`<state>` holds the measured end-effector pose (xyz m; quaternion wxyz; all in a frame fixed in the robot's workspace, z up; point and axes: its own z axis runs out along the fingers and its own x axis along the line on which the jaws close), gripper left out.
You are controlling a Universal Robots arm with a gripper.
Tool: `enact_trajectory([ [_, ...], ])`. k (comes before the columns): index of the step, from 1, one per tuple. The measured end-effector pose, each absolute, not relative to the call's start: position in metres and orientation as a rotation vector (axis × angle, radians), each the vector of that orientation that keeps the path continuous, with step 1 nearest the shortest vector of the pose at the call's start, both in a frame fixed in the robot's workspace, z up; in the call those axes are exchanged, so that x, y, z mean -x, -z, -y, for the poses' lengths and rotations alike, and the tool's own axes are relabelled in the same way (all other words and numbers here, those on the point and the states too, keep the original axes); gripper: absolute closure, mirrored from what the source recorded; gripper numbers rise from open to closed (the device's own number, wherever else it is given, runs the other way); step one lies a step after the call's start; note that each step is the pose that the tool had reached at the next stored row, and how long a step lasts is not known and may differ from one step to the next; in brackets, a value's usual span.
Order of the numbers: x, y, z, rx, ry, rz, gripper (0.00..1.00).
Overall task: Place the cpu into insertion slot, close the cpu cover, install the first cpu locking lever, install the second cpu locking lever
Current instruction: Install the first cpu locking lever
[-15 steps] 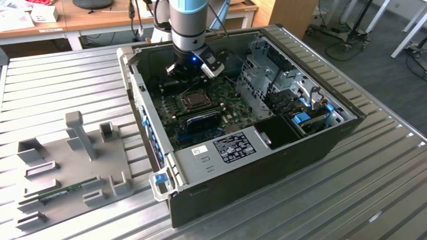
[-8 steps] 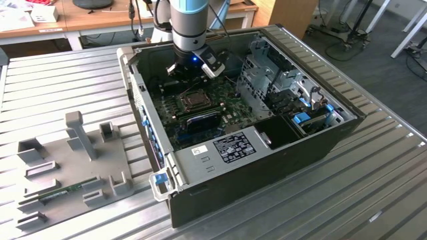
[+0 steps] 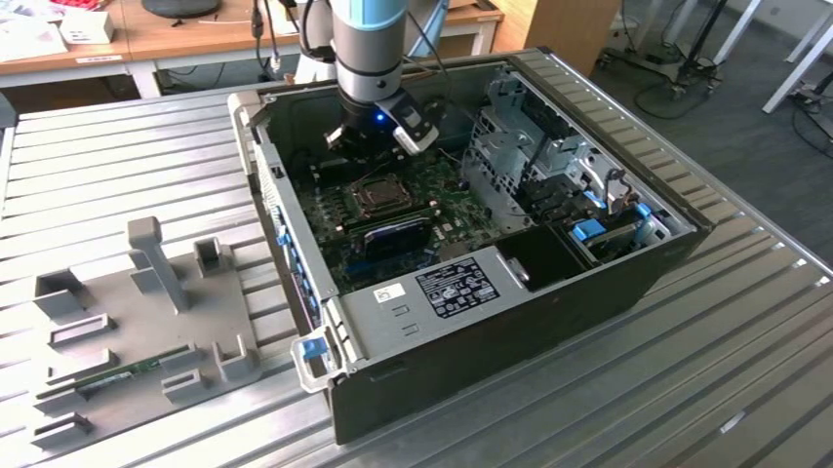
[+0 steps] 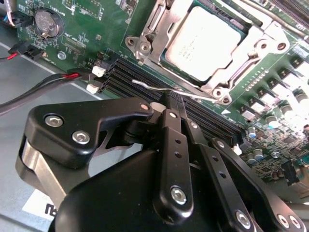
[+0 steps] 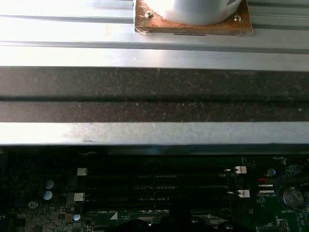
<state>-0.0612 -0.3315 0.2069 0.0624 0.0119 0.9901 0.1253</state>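
I see the cpu (image 4: pixel 207 46) seated in the insertion slot (image 3: pixel 377 195) with the cpu cover (image 4: pixel 163 25) down over it. My pincer (image 4: pixel 166 102) looks clenched, its tips against the thin wire locking lever (image 4: pixel 145 85) just beside the socket.

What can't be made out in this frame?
Exterior view: the insertion slot is too small to tell whether it is latched.
Second wrist view: the pincer covers part of the lever wire; the picture's edge cuts off the cpu cover.
First wrist view: the motherboard lies in shadow, cut off by the picture's edge.
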Motion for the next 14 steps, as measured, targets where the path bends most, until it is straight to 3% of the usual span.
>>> enact_trajectory([
  [14,0.0589,-0.2002,0.3315,-0.036,-0.378,-2.993,0.90],
])
